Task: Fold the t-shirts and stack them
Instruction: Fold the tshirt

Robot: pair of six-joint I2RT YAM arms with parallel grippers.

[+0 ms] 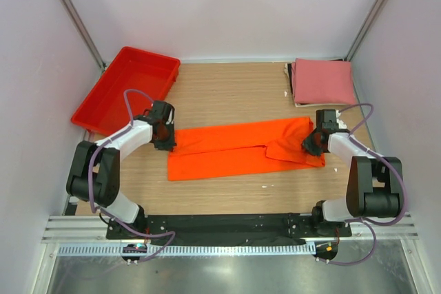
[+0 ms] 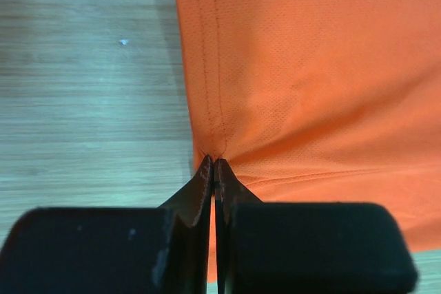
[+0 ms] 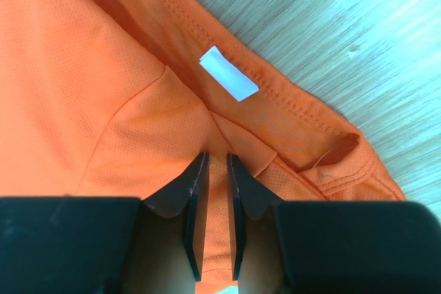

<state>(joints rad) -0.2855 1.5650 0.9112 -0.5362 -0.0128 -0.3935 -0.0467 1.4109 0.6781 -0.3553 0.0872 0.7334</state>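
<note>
No text, brand, number or sign can be read in any view. Only one label point(image 3: 229, 74) is seen: a small white tag sewn at the inside of the neckband of the orange shirt point(image 3: 69, 67). Its visible face is blank, and no print can be made out on it in the right wrist view.
</note>
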